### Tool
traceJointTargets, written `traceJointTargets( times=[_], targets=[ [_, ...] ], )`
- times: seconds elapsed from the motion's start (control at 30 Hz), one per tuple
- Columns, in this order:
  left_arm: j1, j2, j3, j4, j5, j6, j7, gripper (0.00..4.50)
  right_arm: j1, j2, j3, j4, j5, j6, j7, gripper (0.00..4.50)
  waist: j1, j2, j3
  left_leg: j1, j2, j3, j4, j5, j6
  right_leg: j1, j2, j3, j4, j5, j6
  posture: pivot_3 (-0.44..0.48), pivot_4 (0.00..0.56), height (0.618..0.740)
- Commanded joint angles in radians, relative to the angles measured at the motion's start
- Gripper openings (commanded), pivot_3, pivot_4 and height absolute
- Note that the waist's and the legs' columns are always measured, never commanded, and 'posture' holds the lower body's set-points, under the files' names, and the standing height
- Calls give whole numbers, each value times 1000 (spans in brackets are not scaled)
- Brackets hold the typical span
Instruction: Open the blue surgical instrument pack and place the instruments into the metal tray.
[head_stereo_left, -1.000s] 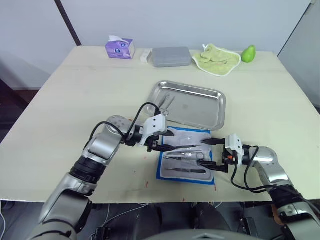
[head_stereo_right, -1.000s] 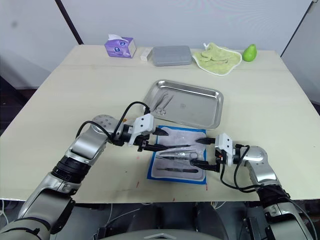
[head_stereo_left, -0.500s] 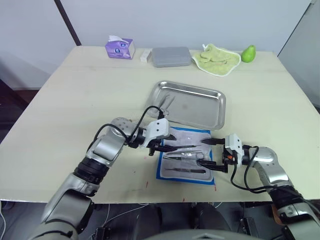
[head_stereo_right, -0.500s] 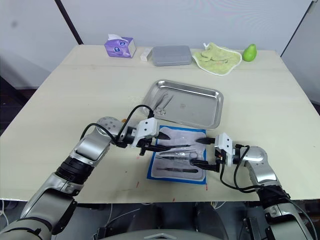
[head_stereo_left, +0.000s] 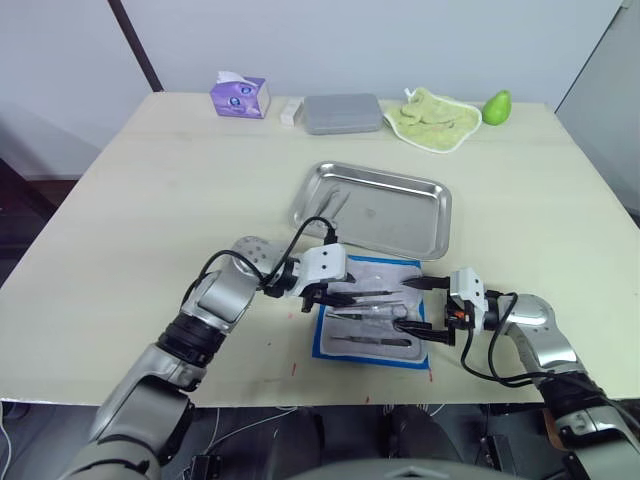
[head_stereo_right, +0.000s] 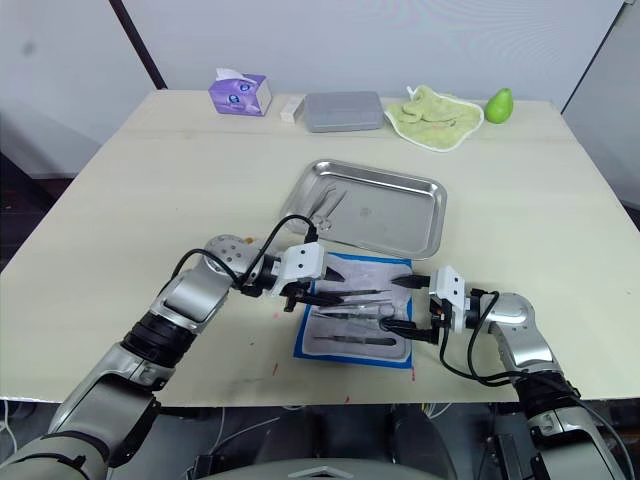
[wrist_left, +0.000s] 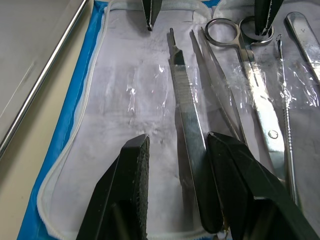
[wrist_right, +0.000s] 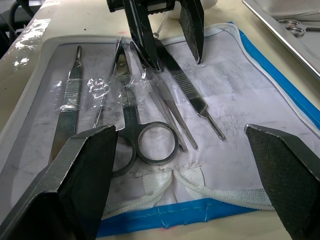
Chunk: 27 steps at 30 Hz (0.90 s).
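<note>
The blue surgical instrument pack (head_stereo_left: 385, 272) lies open near the table's front edge, pale lining up. On the lining lie the instruments: tweezers (wrist_left: 192, 135), scissors (wrist_right: 131, 120) and a flat handle (wrist_right: 67, 110), partly under clear film. My left gripper (head_stereo_left: 322, 298) is low over the pack's left end, open, its fingers (wrist_left: 131, 185) either side of the flat handle's end. At the pack's right end my right gripper (head_stereo_left: 418, 305) is wide open, holding nothing. The metal tray (head_stereo_left: 425, 225) stands just behind the pack with small scissors (head_stereo_left: 333, 205) in it.
Along the far edge stand a purple tissue box (head_stereo_left: 240, 96), a small white object (head_stereo_left: 291, 111), a grey box (head_stereo_left: 342, 113), a green cloth (head_stereo_left: 432, 118) and a green fruit (head_stereo_left: 497, 106). Bare tabletop lies left and right of the pack.
My left gripper has come down a little over the pack's left end. The right gripper has stayed where it was.
</note>
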Motion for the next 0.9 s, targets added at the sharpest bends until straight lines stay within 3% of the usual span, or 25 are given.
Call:
traceJointTargets(
  times=[0.03,0.13,0.17,0.2,0.53,0.9],
  targets=[
    [-15,-9,-20,2,11,2,-10,1711,34,11,40,51,-47,47,-19,4500,0,0,0,0,0,0,0,0,0,0,0,0,0,0,0,0,150,740],
    [-16,-12,-20,5,12,6,-18,927,35,10,41,48,-47,50,-20,4500,0,0,0,0,0,0,0,0,0,0,0,0,0,0,0,0,150,740],
    [-16,-13,-20,5,12,7,-20,186,35,10,42,46,-47,51,-21,4500,0,0,0,0,0,0,0,0,0,0,0,0,0,0,0,0,150,740],
    [-16,-13,-19,5,13,7,-22,13,35,10,42,46,-47,51,-21,4500,0,0,0,0,0,0,0,0,0,0,0,0,0,0,0,0,150,740],
    [-44,-11,-16,-13,24,40,-30,13,24,11,69,48,-74,58,-20,4500,-1,0,0,0,0,0,0,0,0,0,0,0,0,0,0,0,150,740],
    [-157,53,-66,-109,50,239,-124,13,23,12,80,48,-97,72,-29,4500,-7,0,0,4,1,3,-3,0,0,0,2,4,0,0,0,0,150,740]
  ],
)
